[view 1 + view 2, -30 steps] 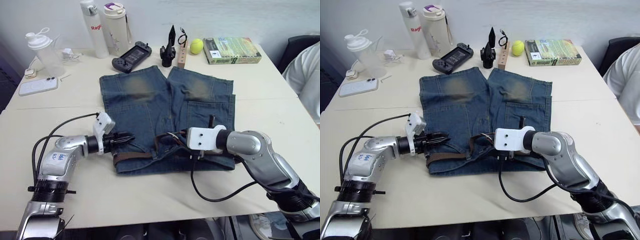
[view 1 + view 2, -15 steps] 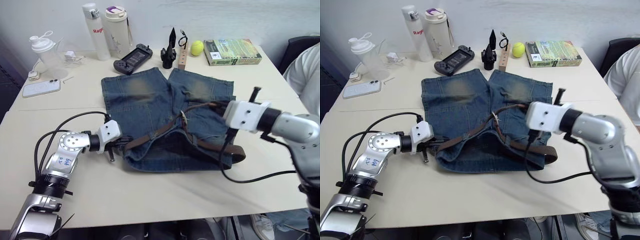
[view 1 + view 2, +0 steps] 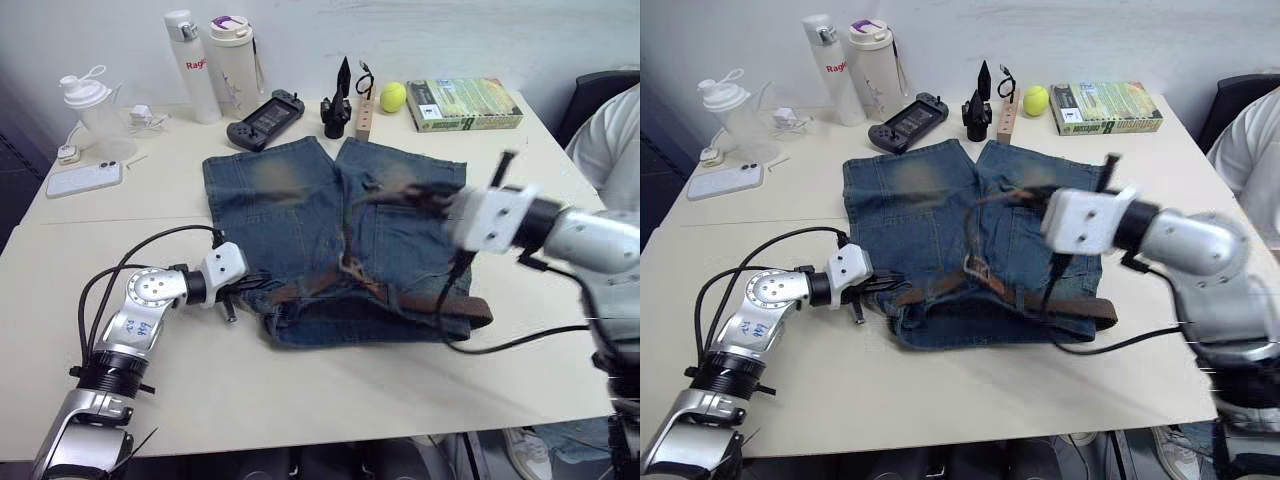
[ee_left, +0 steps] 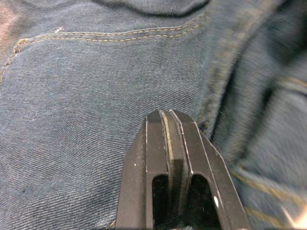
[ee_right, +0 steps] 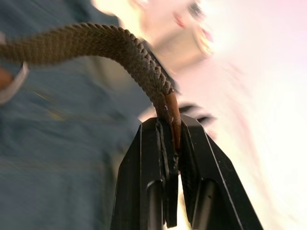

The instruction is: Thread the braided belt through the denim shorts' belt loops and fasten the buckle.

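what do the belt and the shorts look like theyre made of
Braided belt: woven cord, dull brown, going by its plaited ridges; the tip looks like smooth leather or plastic. Denim shorts: cotton denim by the look, matte blue with diagonal twill lines and yellow stitching.

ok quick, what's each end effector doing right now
Left end effector: closed, empty, just above the denim shorts.
Right end effector: closed on the braided belt tip.

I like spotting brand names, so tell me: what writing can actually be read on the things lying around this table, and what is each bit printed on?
"Rag": red letters, cut off by the curve, on the tall white bottle at the table's far edge.
Green book: the cover carries print, too small to read.
Left arm's silver casing: blue handwritten marks, not legible.
No other writing can be read.
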Available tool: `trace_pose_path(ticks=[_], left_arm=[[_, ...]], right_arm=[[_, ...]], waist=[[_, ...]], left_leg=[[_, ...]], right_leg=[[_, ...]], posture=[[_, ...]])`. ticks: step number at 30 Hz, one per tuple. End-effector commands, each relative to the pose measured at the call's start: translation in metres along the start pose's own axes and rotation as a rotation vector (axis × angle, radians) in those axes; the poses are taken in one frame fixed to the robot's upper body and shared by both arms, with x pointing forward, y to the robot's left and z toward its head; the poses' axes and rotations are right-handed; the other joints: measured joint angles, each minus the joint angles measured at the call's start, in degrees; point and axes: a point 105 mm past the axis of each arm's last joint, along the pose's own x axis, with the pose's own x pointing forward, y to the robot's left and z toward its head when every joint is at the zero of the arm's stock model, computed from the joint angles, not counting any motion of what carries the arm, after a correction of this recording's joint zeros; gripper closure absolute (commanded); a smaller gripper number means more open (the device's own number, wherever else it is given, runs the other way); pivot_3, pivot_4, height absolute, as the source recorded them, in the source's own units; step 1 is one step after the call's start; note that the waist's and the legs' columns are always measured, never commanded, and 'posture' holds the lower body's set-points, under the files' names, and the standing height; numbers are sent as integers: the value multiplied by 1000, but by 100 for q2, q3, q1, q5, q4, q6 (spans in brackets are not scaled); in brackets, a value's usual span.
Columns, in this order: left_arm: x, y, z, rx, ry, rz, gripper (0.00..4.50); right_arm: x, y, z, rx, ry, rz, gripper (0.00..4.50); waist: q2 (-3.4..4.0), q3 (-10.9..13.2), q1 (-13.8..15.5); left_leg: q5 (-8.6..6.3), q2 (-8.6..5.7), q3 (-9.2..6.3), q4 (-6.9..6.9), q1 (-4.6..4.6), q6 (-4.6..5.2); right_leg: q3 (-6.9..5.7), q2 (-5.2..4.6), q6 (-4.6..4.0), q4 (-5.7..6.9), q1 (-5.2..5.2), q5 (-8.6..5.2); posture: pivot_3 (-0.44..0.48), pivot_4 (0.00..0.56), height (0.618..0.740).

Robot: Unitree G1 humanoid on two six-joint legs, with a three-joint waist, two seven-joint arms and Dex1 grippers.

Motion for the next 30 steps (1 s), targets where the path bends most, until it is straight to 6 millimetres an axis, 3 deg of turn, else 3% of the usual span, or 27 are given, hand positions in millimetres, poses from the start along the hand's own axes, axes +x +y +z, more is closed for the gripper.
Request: trace_pose_path(ticks=[1,3,6,8,11,14,20,25,28,30], left_arm=[[-8,-2,8,-66,-37,-10,4486],[-20,6,35,-91,-125,-3,4486],[-37,8,77,-152,-267,-50,3530],[-43,6,97,-186,-335,-79,2762],[-34,-1,127,-199,-408,-104,1406],[-19,-9,135,-193,-397,-112,136],[9,-7,124,-165,-309,-31,136],[18,-4,121,-139,-289,1,136],[21,-4,122,-135,-295,3,1021],[21,-5,124,-141,-311,3,1866]], right_arm=[[9,14,7,-6,-9,41,4500],[17,22,4,14,0,57,4500],[25,28,1,19,10,69,4500],[28,30,0,9,12,77,4500],[37,34,3,-19,0,85,4500],[42,33,4,-36,-3,79,4500],[47,31,9,-52,-20,64,4500],[46,31,12,-52,-26,58,4500],[46,29,13,-50,-28,56,4500],[46,29,13,-48,-25,56,4500]], waist=[[-3,2,-9],[-9,7,-18],[-35,22,-33],[-35,22,-35],[-35,22,-28],[-36,22,-21],[-37,23,-22],[-37,23,-21],[-37,23,-13],[-37,23,-15]], left_leg=[[0,0,0,0,-3,0],[0,0,0,0,-15,1],[0,9,-5,2,-19,-1],[1,7,-7,3,-21,-2],[1,4,-9,3,-19,-2],[1,3,-9,5,-18,-2],[1,3,-6,5,-18,-3],[1,3,-4,4,-19,-3],[1,3,-5,5,-19,-3],[1,3,-5,5,-19,-3]], right_leg=[[1,0,0,0,-3,0],[1,1,0,-1,-13,0],[-3,9,0,-2,-15,0],[-2,6,0,-3,-14,0],[-2,5,0,-5,-9,0],[-1,8,1,-4,-8,0],[0,14,1,-4,-9,0],[0,14,1,-5,-11,0],[-1,13,1,-5,-10,0],[0,13,1,-5,-10,0]], posture=[[0,150,720],[0,150,720],[0,150,720],[0,150,720],[0,150,720],[0,150,720],[0,150,720],[0,150,720],[0,150,720],[0,150,720]])
